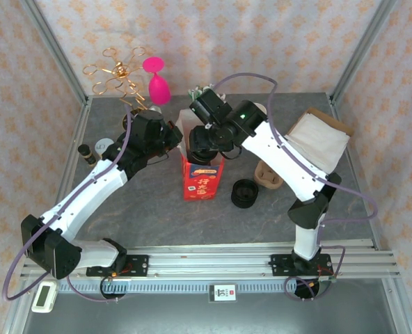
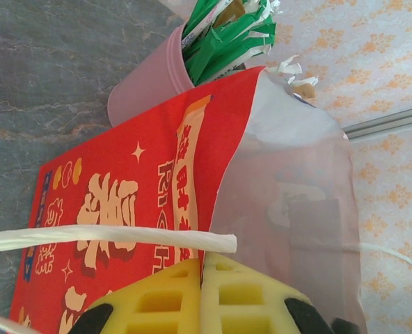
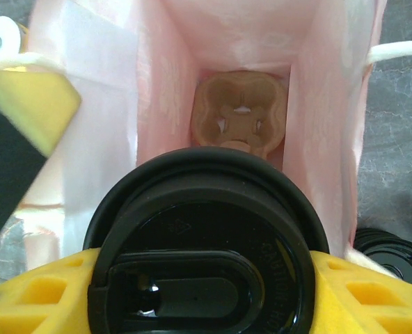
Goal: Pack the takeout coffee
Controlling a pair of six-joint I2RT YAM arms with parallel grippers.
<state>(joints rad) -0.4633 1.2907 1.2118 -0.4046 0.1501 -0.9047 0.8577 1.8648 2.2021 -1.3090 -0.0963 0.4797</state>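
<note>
We see the right gripper (image 3: 207, 300) clamped half-open around the lidded coffee cup (image 3: 206, 229), above the open bag (image 1: 202, 182); the left gripper (image 2: 200, 300), jaws fully closed, pinches the bag's rim

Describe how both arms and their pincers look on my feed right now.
The left arm and right arm both have smooth white link shells between blocky black joints, with grey-purple cables looping alongside. A small green light glows on the black housing near the right arm's far end. The left pincer and right pincer have bright yellow fingers moulded with square pockets.
</note>
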